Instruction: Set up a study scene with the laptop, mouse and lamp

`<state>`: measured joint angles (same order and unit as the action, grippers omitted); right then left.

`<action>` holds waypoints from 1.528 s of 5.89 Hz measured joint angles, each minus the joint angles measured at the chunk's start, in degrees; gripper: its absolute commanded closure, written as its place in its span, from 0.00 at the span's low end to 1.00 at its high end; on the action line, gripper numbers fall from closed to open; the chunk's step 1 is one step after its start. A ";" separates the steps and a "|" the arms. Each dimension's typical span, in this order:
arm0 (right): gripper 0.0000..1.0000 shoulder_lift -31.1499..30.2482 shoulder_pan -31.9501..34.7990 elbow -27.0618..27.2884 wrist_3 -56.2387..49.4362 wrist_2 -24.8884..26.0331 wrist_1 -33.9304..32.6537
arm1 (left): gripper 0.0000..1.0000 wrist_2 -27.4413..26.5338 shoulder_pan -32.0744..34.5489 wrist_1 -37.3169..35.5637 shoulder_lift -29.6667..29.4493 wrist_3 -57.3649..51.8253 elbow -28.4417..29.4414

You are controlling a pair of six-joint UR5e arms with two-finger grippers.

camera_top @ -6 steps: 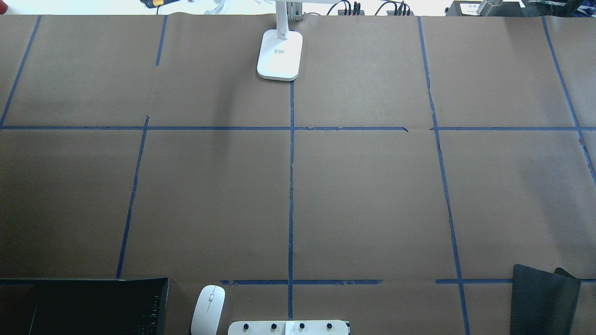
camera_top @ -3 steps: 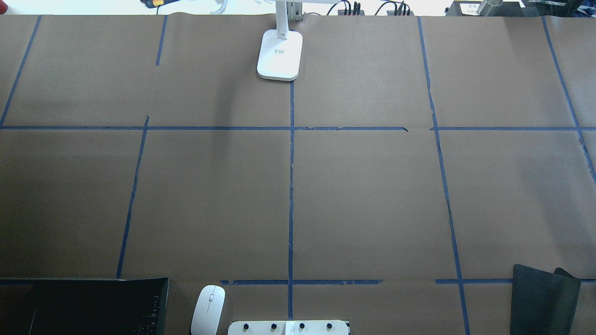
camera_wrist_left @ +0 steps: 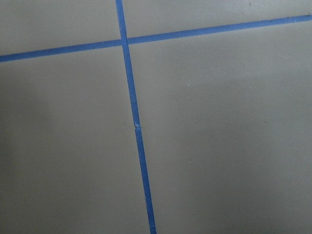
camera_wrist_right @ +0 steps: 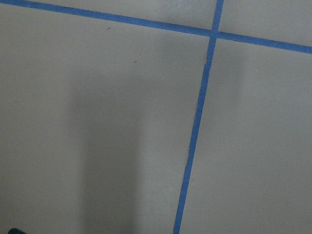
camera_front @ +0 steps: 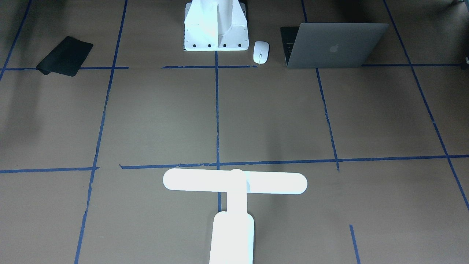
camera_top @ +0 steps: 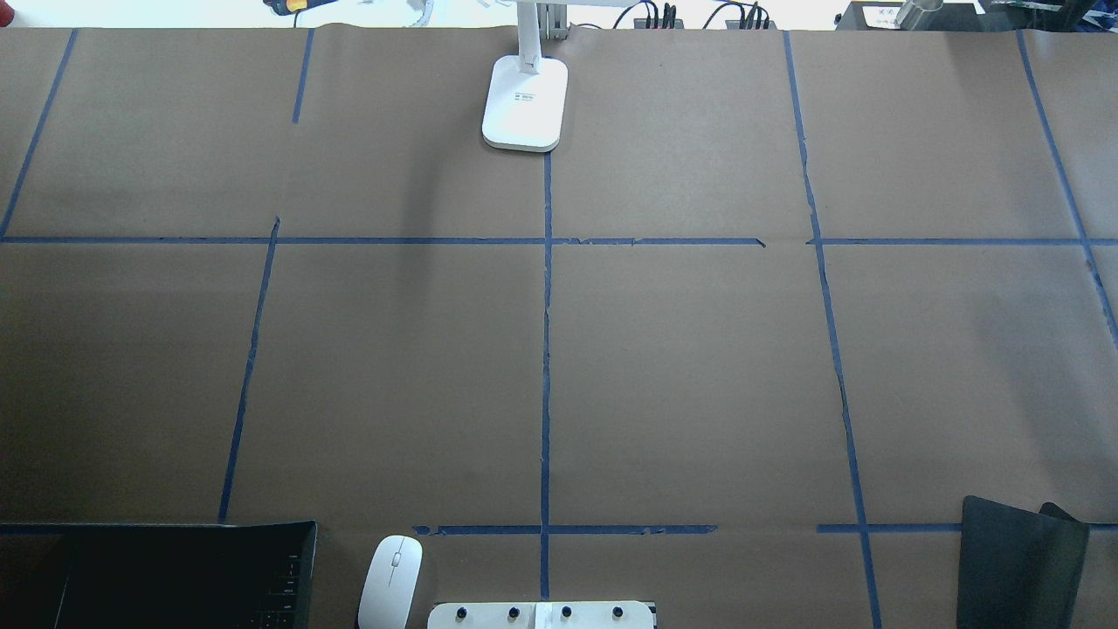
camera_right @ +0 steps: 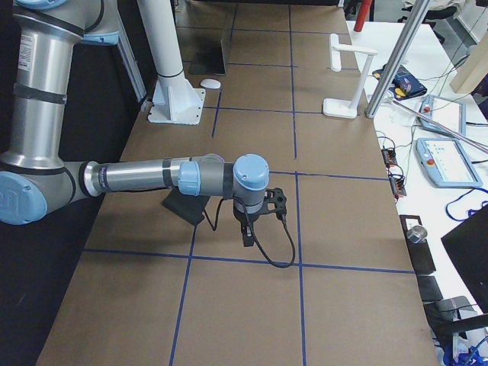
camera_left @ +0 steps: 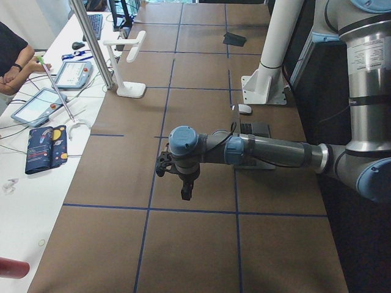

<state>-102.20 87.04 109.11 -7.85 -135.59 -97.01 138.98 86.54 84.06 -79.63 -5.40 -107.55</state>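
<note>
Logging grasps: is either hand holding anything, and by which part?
Nothing: silver-grey laptop, white oval mouse, white T-shaped lamp lie apart from left hand and right hand.

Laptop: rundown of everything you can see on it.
The laptop is slim and silver-grey, metallic-looking. It stands open, and its lid's back, with an apple logo, faces the front-facing camera. The overhead view shows a dark screen and black keys. It sits at the robot-side edge of the brown-papered table, on the robot's left, beside the white mouse but apart from it. Only the table appears to touch it.
</note>
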 measured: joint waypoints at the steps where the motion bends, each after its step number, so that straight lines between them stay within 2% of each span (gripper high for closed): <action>1: 0.00 0.25 -0.03 0.28 -0.03 -0.01 0.02 | 0.00 2.05 -1.18 -0.05 0.06 0.14 -1.19; 2: 0.00 0.54 -0.06 0.79 0.12 -0.10 0.00 | 0.00 3.65 -3.72 -0.10 0.06 0.63 -3.17; 4: 0.00 0.81 -0.21 1.61 0.00 -0.19 0.05 | 0.00 4.00 -12.17 -0.15 0.10 14.82 -11.61; 7: 0.00 0.86 -0.77 1.70 0.01 -0.20 0.04 | 0.00 3.10 -19.48 -0.14 0.24 47.68 -18.39; 9: 0.00 0.87 -1.02 1.04 0.21 -0.28 -0.01 | 0.00 -1.73 -29.54 -0.19 0.13 73.41 -25.12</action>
<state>-101.34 86.02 110.15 -7.64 -135.88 -97.02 137.25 57.00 83.87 -79.51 68.01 -132.66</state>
